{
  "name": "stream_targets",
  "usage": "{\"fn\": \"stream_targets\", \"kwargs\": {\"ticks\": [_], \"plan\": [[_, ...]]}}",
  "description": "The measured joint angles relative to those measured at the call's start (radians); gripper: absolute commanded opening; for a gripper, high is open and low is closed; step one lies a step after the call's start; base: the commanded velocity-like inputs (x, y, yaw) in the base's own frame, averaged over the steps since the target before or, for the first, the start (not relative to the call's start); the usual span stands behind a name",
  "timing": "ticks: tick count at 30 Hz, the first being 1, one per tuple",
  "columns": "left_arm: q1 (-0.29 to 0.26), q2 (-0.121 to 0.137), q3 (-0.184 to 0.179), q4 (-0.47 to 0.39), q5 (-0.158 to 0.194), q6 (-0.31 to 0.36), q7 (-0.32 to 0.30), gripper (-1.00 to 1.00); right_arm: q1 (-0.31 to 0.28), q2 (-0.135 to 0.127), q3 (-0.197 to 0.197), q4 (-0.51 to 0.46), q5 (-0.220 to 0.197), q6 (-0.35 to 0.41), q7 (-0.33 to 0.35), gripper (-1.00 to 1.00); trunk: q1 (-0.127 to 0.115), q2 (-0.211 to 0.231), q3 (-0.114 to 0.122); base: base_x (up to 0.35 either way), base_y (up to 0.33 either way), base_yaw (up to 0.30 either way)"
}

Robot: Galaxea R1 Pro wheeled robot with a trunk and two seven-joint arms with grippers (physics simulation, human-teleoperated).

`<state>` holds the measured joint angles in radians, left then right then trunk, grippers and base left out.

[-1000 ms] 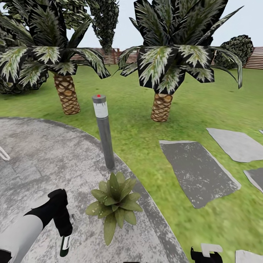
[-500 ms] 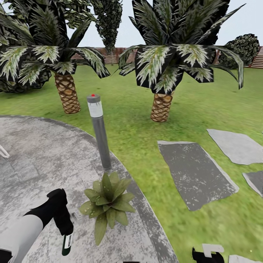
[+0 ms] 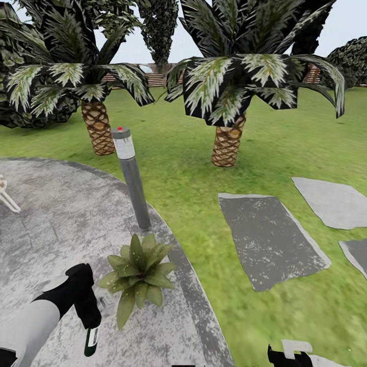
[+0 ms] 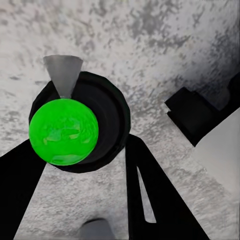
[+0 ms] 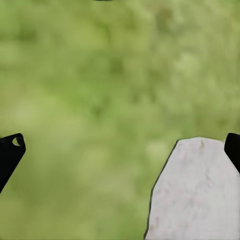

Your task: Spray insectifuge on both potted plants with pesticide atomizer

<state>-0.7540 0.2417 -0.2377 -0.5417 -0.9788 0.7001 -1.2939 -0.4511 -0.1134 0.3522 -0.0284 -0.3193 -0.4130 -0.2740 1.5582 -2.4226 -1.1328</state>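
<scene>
My left tool (image 3: pixel 90 326) grips the small dark green-black pesticide atomizer (image 3: pixel 92 340), hanging apparently upright; the low green-leaved potted plant (image 3: pixel 136 269) lies just right-forward, nearest this arm.

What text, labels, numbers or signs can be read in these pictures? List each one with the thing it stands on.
No text is readable.
Pesticide atomizer, held in the left gripper: a pale label, too small and blurred to read.
Bollard lamp post: a pale band and a red dot on top, no writing.
Potted plant, patio: no markings.
</scene>
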Motion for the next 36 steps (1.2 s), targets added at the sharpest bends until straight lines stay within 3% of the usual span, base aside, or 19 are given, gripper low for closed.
{"fn": "stream_targets", "kwargs": {"ticks": [5, 7, 10, 19, 36], "plan": [[0.006, 0.0, -0.002, 0.003, 0.0, -0.001, 0.01, -1.0, 0.0, 0.0, 0.0, 0.0, 0.0, 0.0, 0.0, 1.0, -0.001, 0.0, 0.0, 0.14, -0.232, 0.271], [0.007, 0.0, 0.007, 0.01, -0.001, 0.0, 0.069, -1.0, 0.0, 0.0, 0.0, 0.0, 0.0, 0.0, 0.0, 1.0, -0.001, 0.0, 0.0, 0.241, -0.053, 0.087], [0.01, 0.0, 0.007, 0.017, 0.0, 0.0, 0.092, -1.0, 0.0, 0.0, 0.0, -0.001, 0.0, 0.001, 0.0, 1.0, 0.0, 0.0, 0.0, 0.081, -0.013, 0.022], [0.026, 0.002, 0.003, 0.019, 0.001, -0.001, 0.1, -1.0, 0.0, 0.0, 0.001, 0.0, 0.0, 0.0, 0.001, 1.0, 0.0, 0.0, 0.0, 0.004, -0.011, 0.2], [0.028, 0.002, 0.014, 0.017, 0.002, 0.006, 0.138, -1.0, 0.0, 0.003, 0.001, 0.0, 0.002, 0.0, 0.001, 1.0, 0.0, 0.0, 0.0, -0.044, -0.254, 0.276]]}}
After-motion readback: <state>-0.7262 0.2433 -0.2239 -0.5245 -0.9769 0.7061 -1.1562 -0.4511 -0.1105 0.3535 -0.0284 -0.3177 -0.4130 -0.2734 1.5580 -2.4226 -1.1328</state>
